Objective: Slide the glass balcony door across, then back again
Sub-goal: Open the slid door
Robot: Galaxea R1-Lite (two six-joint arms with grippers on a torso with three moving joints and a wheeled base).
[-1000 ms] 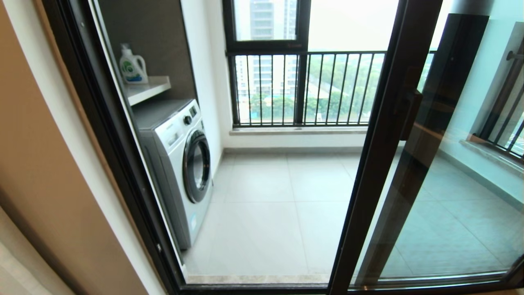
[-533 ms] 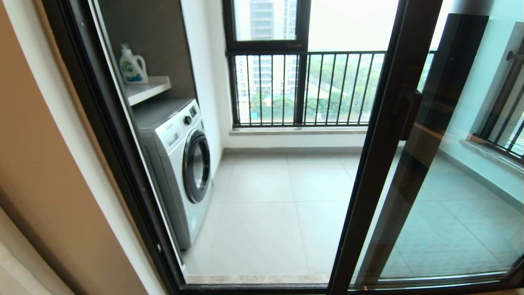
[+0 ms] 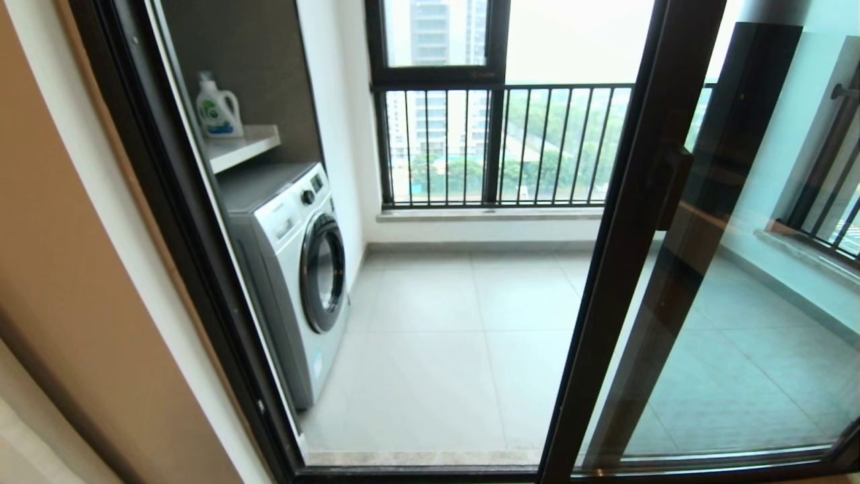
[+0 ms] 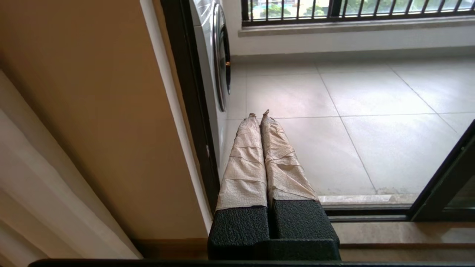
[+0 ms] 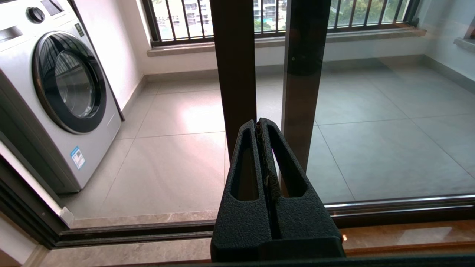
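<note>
Here the right end effector [image 5: 263, 126] is pinched tight, fingers together with nothing between them, low down near the floor track and aimed at the door's upright edge just ahead, apparently not touching it. The left end effector [image 4: 259, 113] is also pressed together and empty, tape-wrapped fingers [image 4: 243, 163] pointing through the opening beside the left door frame [image 4: 185, 92]; it looks idle. Neither arm shows in the head view.

The glass balcony door [image 3: 725, 269] sits to the right, its dark edge [image 3: 625, 255] crossing the view at a tilt, small handle [image 3: 672, 185] on that edge, above where the right end effector points. The left part of the doorway is open.

Judgement: door is partly open and no contact is made, so this looks like a pause before a slide. Next move likely calls for bringing the right end effector against the door edge or handle and pushing sideways along the track [image 5: 148, 230].

Beyond: pale tiled balcony floor [image 3: 437, 323], washing machine [image 3: 295, 269] at left, detergent bottle [image 3: 216, 107] on a shelf [image 3: 242, 144] above, barred window [image 3: 497, 141] behind.
</note>
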